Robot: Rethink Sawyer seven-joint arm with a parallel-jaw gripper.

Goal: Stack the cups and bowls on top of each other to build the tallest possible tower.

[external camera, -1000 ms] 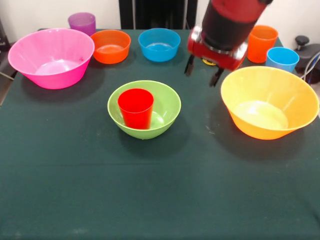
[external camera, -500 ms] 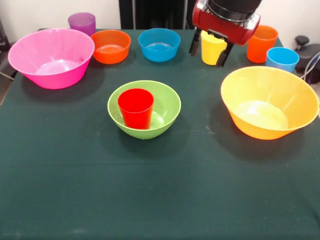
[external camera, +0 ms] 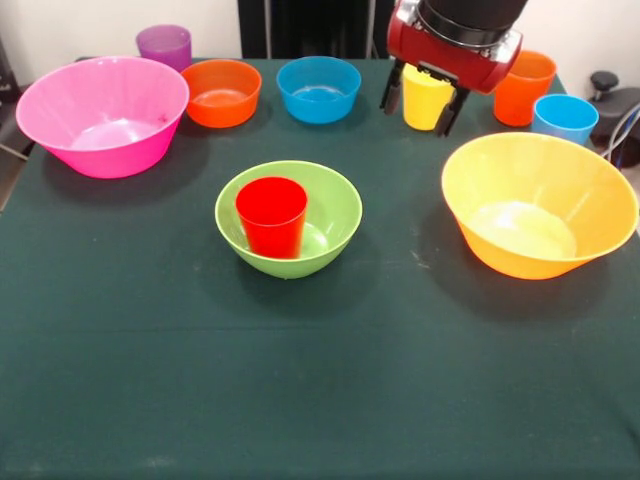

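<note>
Gripper [external camera: 420, 102] above and in front of the yellow cup [external camera: 424, 98]; jaws open.

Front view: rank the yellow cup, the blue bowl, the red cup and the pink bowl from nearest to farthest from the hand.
1. Yellow cup: below and behind the hand.
2. Blue bowl: to the picture's left, back row.
3. Red cup: in the green bowl, mid-table.
4. Pink bowl: far picture-left.

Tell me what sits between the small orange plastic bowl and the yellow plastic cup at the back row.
In the front view, the small blue bowl sits between the small orange bowl and the yellow cup.
</note>
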